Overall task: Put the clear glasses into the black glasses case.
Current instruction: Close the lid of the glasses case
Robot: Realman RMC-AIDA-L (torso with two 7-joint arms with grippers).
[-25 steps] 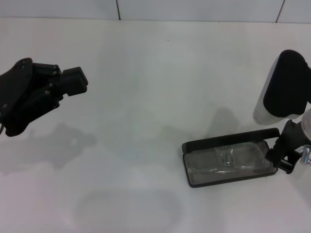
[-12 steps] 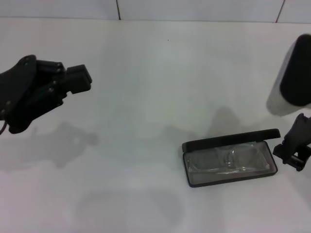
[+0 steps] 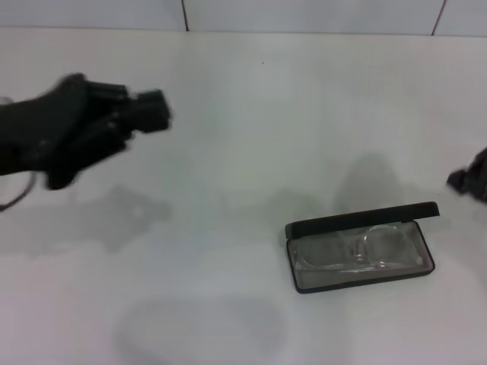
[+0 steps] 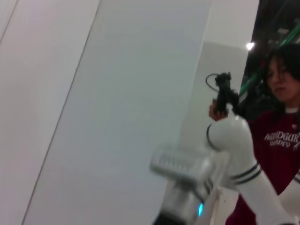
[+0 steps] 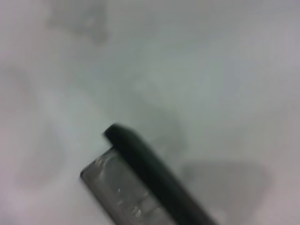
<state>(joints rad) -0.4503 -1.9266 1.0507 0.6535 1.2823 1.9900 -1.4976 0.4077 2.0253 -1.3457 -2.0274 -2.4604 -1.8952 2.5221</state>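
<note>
**White tabletop, one open case with one pair of glasses inside**

You are looking at a plain white tabletop point(image 3: 243, 114) with a pale tiled wall behind it.

Your left gripper point(image 3: 156, 114) hangs above the table on the left side, well apart from the case; it is blurred, and you cannot tell whether its fingers are spread or pressed together. It carries nothing that you can see. Your right gripper point(image 3: 473, 179) shows only as a dark sliver at the right edge of the head view, near the case's right end but not touching it; its finger state cannot be told either.

Further out, you have one flat rectangular matte black glasses case point(image 3: 359, 247) lying on the table right of centre, its lid raised along the far long edge. Inside its grey-lined tray lies one pair of fully transparent, colourless plastic glasses point(image 3: 358, 249), lens front along the length of the case.

The right wrist view shows one corner of that case point(image 5: 140, 183), with the lid edge dark above the tray.
</note>
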